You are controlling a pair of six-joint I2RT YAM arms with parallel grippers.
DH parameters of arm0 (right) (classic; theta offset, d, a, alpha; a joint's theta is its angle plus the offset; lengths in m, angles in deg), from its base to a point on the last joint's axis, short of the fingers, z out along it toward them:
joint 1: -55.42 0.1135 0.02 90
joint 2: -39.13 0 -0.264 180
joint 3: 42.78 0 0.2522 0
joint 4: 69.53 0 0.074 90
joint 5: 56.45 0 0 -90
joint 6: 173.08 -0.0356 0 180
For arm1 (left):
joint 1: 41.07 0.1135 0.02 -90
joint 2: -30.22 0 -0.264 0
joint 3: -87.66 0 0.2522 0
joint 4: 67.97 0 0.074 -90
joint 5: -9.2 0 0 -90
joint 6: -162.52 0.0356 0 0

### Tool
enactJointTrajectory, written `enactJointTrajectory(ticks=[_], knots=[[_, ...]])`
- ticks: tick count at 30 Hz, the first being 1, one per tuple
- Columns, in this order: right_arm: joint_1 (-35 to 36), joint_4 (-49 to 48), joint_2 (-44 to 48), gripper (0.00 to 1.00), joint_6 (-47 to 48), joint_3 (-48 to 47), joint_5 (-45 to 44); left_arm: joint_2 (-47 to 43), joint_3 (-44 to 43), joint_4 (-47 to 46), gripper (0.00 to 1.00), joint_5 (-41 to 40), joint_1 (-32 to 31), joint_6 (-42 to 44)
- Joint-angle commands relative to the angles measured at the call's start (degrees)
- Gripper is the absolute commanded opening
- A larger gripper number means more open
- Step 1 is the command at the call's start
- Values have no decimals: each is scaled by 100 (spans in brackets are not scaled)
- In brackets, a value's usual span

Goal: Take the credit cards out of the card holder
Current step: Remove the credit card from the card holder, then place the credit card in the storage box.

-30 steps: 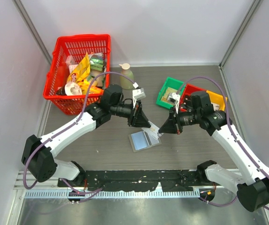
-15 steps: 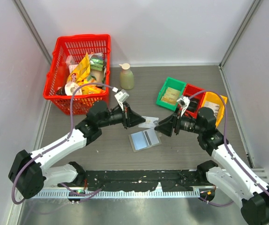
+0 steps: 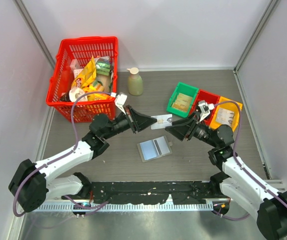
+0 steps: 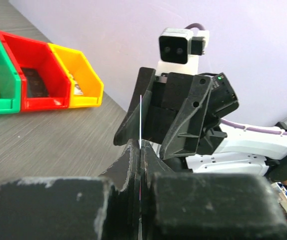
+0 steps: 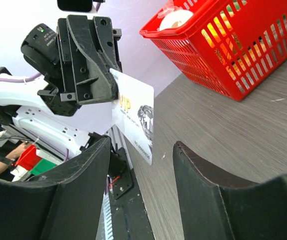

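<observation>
The left gripper is pinched tight on one end of a white card and holds it in the air. The right gripper faces it with its jaws wide, holding nothing. The card holder lies open on the table, just below and between the two. The grip catches only the card's edge, so a nudge from the right fingers, or a closing that comes in off-line, could twist the card loose and drop it. The overhead view alone shows the holder, though not whether more cards sit inside. The right wrist view shows the card's face with gold "VIP" print, apart from its own spread fingers. The left wrist view shows the card only as a thin line between the shut fingers.
</observation>
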Motion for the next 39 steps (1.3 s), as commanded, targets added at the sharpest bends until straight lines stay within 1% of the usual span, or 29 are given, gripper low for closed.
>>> enactJointTrajectory(ticks=[1, 4, 6, 7, 8, 10, 11, 13, 16, 17, 18, 19, 20, 21, 22, 23, 24, 25, 27, 29, 30, 31, 32, 35, 39], knots=[[34, -1322, -231, 56, -581, 101, -70, 15, -78, -626, 0, -35, -83, -235], [52, -1577, -301, 50, -696, 118, -122, 51, -78, -643, 0, -8, -118, -270], [52, -1613, -302, 41, -696, 110, -175, 68, -69, -661, 0, 26, -127, -297], [43, -1605, -302, 31, -696, 92, -210, 86, -69, -652, 0, 62, -127, -314], [34, -1587, -293, 18, -661, 75, -219, 86, -60, -635, 0, 79, -127, -314], [34, -1369, -258, 1, -547, 5, -237, 51, -51, -495, 0, 45, -127, -297], [34, -1228, -240, 1, -486, -22, -219, -1, -60, -302, 2, 1, -118, -210], [34, -956, -188, 1, -363, -66, -193, -133, -165, 198, 14, -183, -109, 36], [34, -227, -38, 1, -99, -241, -280, -256, -507, 1357, 39, -316, 5, 475], [34, 376, 101, 1, 154, -303, -324, -318, -630, 1717, 50, -403, 84, 572], [34, 712, 172, 1, 287, -469, -507, -379, -788, 2182, 59, -482, 171, 721], [34, 1612, 286, 1, 680, -575, -605, -441, -964, 2587, 68, -570, 233, 888], [26, 1978, 322, 1, 875, -802, -841, -494, -1131, 3087, 76, -728, 303, 1090], [8, 2747, 383, 1, 1104, -900, -1000, -538, -1350, 3631, 83, -894, 365, 1275], [-9, 3077, 384, 1, 1245, -1162, -1262, -555, -1544, 4142, 87, -1053, 461, 1468], [-79, 3707, 366, 1, 1438, -1252, -1378, -582, -1754, 4643, 90, -1194, 567, 1592], [-141, 3957, 340, 1, 1492, -1444, -1579, -582, -1922, 5170, 93, -1238, 698, 1654], [-237, 4481, 288, 1, 1554, -1533, -1660, -608, -2037, 5375, 95, -1221, 900, 1698], [-448, 5133, 235, 1, 1711, -1779, -1897, -713, -2239, 5981, 98, -1117, 1322, 1742], [-711, 5617, 182, 1, 1861, -1929, -2196, -854, -2345, 6412, 100, -985, 1796, 1812], [-817, 5768, 173, 1, 1923, -1990, -2388, -941, -2389, 6597, 100, -1097, 1946, 1934], [-1053, 6118, 112, 1, 2036, -2122, -2607, -1047, -2511, 6860, 100, -1594, 1895, 2127], [-1186, 6260, 16, 1, 2194, -2184, -2697, -1100, -2547, 7010, 100, -1860, 1851, 2233], [-1862, 6945, -178, 1, 2406, -2526, -3337, -1504, -2399, 7056, 100, -2301, 1746, 2383], [-2504, 7228, -442, 1, 2547, -2895, -4277, -1935, -1890, 7047, 100, -3162, 1500, 2690]])
